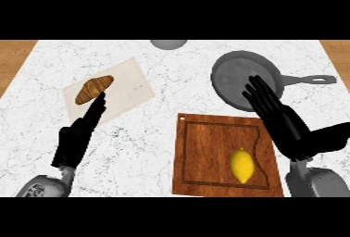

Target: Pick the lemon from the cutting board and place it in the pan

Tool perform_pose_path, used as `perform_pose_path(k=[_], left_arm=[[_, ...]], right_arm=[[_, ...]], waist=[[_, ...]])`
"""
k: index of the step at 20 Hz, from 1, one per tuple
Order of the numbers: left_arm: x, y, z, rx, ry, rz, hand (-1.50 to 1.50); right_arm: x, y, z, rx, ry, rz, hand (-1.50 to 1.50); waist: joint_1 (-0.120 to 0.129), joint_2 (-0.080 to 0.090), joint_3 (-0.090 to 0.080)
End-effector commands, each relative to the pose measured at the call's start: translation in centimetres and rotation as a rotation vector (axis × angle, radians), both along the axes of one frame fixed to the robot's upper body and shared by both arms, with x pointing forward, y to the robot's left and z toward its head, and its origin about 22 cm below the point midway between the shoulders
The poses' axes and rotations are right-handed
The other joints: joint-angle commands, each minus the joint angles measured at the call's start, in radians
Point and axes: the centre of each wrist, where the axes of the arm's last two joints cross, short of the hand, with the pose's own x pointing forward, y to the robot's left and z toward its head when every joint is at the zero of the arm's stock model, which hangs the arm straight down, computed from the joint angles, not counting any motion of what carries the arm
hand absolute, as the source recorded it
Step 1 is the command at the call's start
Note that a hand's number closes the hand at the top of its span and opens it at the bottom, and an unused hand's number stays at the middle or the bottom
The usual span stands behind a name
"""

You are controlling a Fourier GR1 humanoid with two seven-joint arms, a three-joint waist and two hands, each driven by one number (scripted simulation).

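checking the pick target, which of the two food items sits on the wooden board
The yellow lemon, on the brown cutting board. The brown croissant lies on the pale board instead.

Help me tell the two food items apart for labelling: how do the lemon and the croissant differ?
The lemon is yellow and oval; the croissant is brown and elongated. The lemon lies on the wooden cutting board, the croissant on a pale mat. Neither is held by a hand.

Croissant on pale mat
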Motion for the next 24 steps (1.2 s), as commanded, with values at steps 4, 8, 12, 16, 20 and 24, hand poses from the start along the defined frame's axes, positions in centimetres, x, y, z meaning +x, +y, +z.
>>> perform_pose_path(k=[4,8,12,16,20,24], left_arm=[[2.3,2.8,3.9,-0.054,-0.182,0.123,0.00],[2.0,2.9,2.3,-0.124,-0.177,0.198,0.00],[1.9,4.0,2.6,-0.128,-0.171,0.211,0.00],[2.5,4.3,2.6,-0.128,-0.179,0.209,0.00],[2.9,3.5,2.3,-0.128,-0.189,0.186,0.00],[2.9,4.6,2.6,-0.120,-0.191,0.197,0.00]], right_arm=[[0.4,-3.0,-3.1,-0.141,0.040,0.279,1.50],[-0.8,-6.0,-3.2,-0.444,-0.109,0.165,1.50],[-2.6,-11.0,-0.9,-0.547,-0.339,-0.060,-1.50],[-6.0,-13.8,0.2,-0.672,-0.428,-0.027,-1.50],[-5.1,-15.5,7.6,-0.833,-0.375,0.080,-1.50],[-5.1,-13.6,12.3,-1.036,-0.343,0.164,-1.50]], waist=[[0.007,0.007,0.004],[-0.024,0.001,0.003],[-0.051,-0.005,0.003],[-0.044,-0.003,0.003],[-0.032,0.000,0.001],[-0.026,-0.001,0.000]])
